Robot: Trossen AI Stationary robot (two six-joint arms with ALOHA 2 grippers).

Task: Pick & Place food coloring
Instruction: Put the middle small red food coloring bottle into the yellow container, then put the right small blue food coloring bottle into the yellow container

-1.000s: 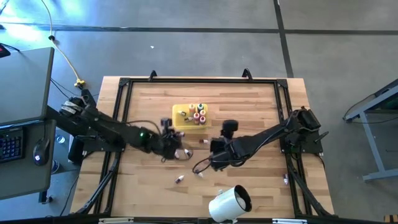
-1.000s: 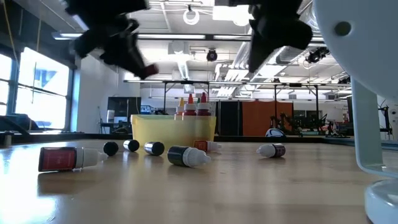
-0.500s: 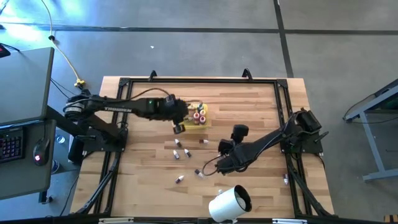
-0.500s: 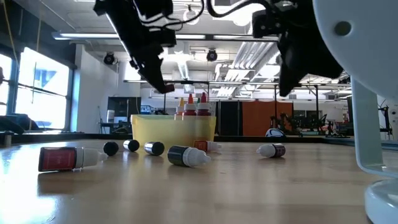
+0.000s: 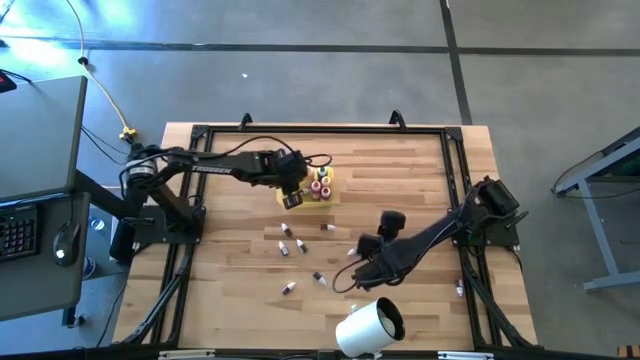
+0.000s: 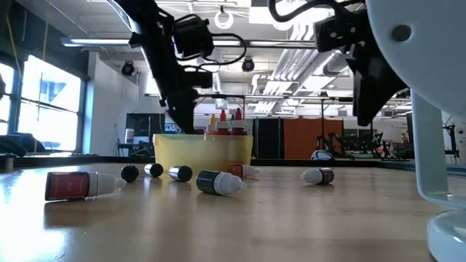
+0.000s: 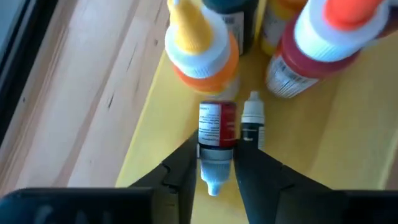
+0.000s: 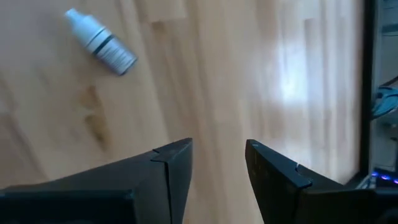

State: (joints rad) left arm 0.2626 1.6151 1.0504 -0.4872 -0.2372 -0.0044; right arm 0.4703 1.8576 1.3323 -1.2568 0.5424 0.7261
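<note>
Left gripper [image 7: 216, 163]: you have it over the small yellow rectangular plastic tray [image 5: 296, 195], at the tray's left end, fingers pinching a small red-labelled dropper bottle with a white cap [image 7: 216, 138].
Held bottle: lies lengthwise between the fingers, cap toward the wrist, just beside a small dark bottle with a white cap [image 7: 252, 123] lying on the tray floor.
Tray contents: your orange-bodied bottle with a yellow cap [image 7: 200, 46] and red bottle with an orange cap [image 7: 317, 42] stand upright, more behind them.
Tray position: toward the far edge of the wooden bench [image 5: 410, 180], near its middle.
Right gripper [image 8: 217, 165]: fingers spread, nothing between them, above bare wood toward the near edge, close to the large white cylinder [image 5: 366, 325].
Loose bottles: a whitish dropper bottle with a dark band [image 8: 101, 42] lies apart from your right gripper; several others [image 5: 287, 246] lie scattered mid-bench between tray and near edge.
</note>
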